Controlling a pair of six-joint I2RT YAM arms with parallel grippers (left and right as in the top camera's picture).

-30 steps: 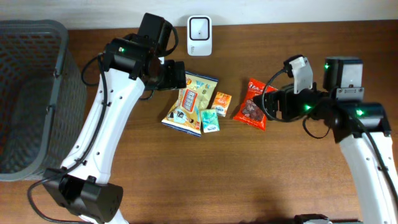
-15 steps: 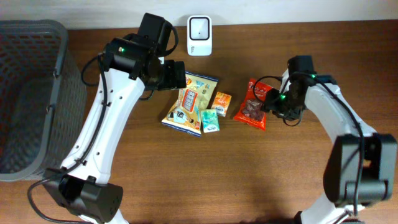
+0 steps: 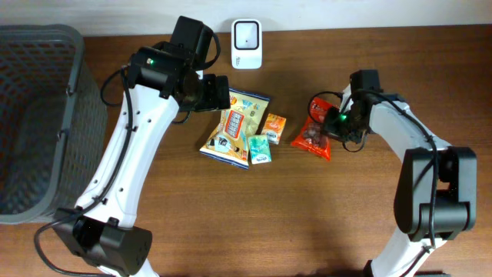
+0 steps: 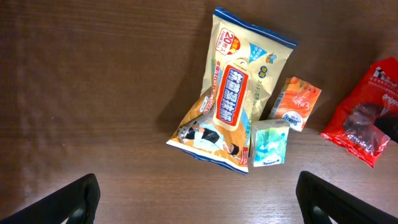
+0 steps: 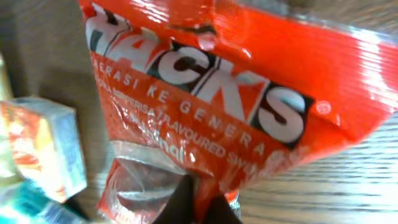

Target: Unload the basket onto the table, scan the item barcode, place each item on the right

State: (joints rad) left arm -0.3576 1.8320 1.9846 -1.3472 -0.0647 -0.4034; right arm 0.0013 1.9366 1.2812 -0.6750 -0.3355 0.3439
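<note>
A red Hacks candy bag point(image 3: 310, 138) lies on the wooden table right of centre. My right gripper point(image 3: 332, 123) is shut, pinching a fold of this bag point(image 5: 217, 93) between its dark fingertips point(image 5: 185, 200). No barcode shows on it. The white scanner point(image 3: 246, 34) stands at the table's back edge. My left gripper point(image 3: 219, 91) hovers open above the table; its view looks down on a yellow snack bag point(image 4: 233, 106), with bare wood between its fingers point(image 4: 68, 202).
The yellow snack bag point(image 3: 234, 127), a small orange packet point(image 3: 274, 124) and a teal packet point(image 3: 259, 149) lie together mid-table. A dark mesh basket point(image 3: 46, 115) fills the left side.
My right arm swung round and came down onto the red bag, and its jaws closed on it. The bag's near edge has lifted a little. The left arm has not moved.
</note>
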